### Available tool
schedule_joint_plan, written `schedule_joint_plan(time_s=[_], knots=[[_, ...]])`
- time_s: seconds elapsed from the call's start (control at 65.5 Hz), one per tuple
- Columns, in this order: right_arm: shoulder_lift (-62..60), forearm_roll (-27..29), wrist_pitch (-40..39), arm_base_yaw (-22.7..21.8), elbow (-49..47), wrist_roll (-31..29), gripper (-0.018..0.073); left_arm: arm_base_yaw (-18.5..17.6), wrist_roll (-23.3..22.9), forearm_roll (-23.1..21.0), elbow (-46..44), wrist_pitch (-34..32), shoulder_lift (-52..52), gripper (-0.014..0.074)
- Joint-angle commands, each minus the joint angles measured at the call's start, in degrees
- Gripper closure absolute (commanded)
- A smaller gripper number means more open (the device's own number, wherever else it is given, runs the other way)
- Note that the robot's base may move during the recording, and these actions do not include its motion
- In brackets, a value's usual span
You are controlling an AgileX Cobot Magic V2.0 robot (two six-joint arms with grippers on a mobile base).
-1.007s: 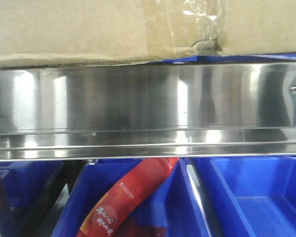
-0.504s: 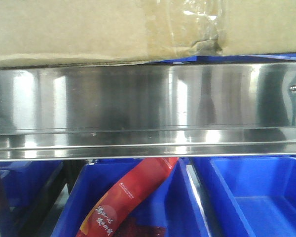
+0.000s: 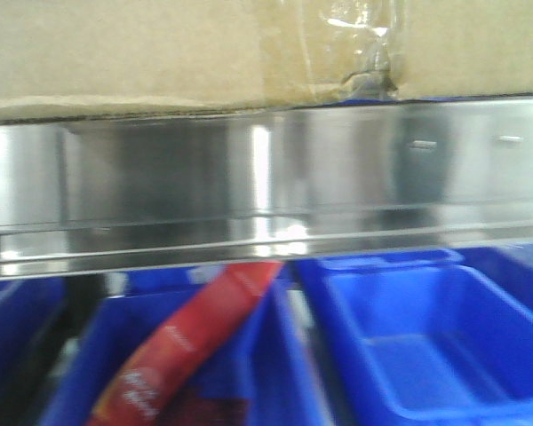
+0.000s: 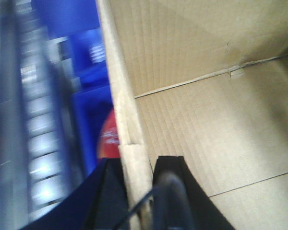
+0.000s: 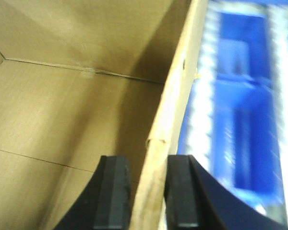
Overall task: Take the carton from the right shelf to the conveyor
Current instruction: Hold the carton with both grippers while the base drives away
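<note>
The brown carton [image 3: 160,53] fills the top of the front view, its taped seam and torn lower edge just above the right shelf's shiny steel rail [image 3: 249,186]. In the left wrist view my left gripper [image 4: 138,160] straddles the carton's [image 4: 206,96] upright wall, one finger inside and one outside, shut on it. In the right wrist view my right gripper [image 5: 146,158] straddles the opposite wall of the carton [image 5: 62,105] the same way, shut on it. The carton's inside is empty. The conveyor is out of view.
Blue plastic bins [image 3: 400,346] stand on the level below the rail. A red packet [image 3: 186,346] leans in the left bin. Blue bins also show beside the carton in the left wrist view [image 4: 91,96] and the right wrist view [image 5: 240,120].
In the front view the rail and blue bins have slid left and blurred. The carton has kept its place in the picture. The rail's top edge now sits a little higher.
</note>
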Motion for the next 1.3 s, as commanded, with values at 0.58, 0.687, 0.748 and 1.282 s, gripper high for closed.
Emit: schedule_joint_plan(time_s=[0.58, 0.687, 0.748, 1.282], knots=[[-0.80, 0.76, -2.78, 0.18, -0.19, -0.95, 0.0625, -0.77, 0.88, -1.02, -0.20, -2.05, -0.69, 0.0613], [-0.80, 0.76, -2.78, 0.18, -0.19, -0.95, 0.0625, -0.77, 0.88, -1.02, -0.20, -2.05, -0.69, 0.0613], [-0.80, 0.76, -2.78, 0.18, -0.19, -0.95, 0.0625, -0.77, 0.88, -1.02, -0.20, -2.05, -0.69, 0.0613], [-0.80, 0.76, -2.78, 0.18, -0.19, -0.95, 0.0625, -0.77, 0.88, -0.80, -0.20, -2.05, -0.69, 0.0613]])
